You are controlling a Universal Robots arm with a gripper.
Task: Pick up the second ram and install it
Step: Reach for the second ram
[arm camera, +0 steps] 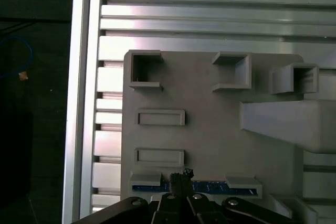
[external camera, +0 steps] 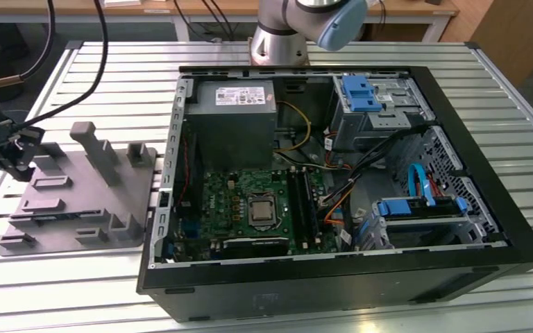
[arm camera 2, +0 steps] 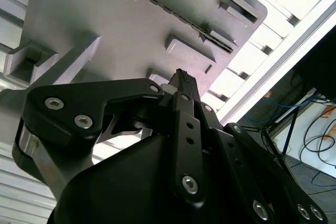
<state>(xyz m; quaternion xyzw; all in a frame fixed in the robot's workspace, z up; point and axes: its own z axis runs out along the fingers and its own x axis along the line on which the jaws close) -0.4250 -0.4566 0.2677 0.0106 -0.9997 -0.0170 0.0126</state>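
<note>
Exterior view: the gripper hangs over the grey fixture at the exterior view's left, well apart from the open case. First wrist view: the ram sits in a slot inward from the fixture's edge, the fingertips overlapping it in this view but off to one side of it and well above the fixture. Second wrist view: the fingers look drawn together, holding nothing, with their tips off to the side of the ram and seemingly clear of it.

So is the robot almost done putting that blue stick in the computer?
Not nearly. The second ram lies in its slot on the grey holder tray, not lifted yet. The gripper still has to reach the stick, and that is the step in hand. Lifting it out and fitting it into the open computer case are not done.
</note>
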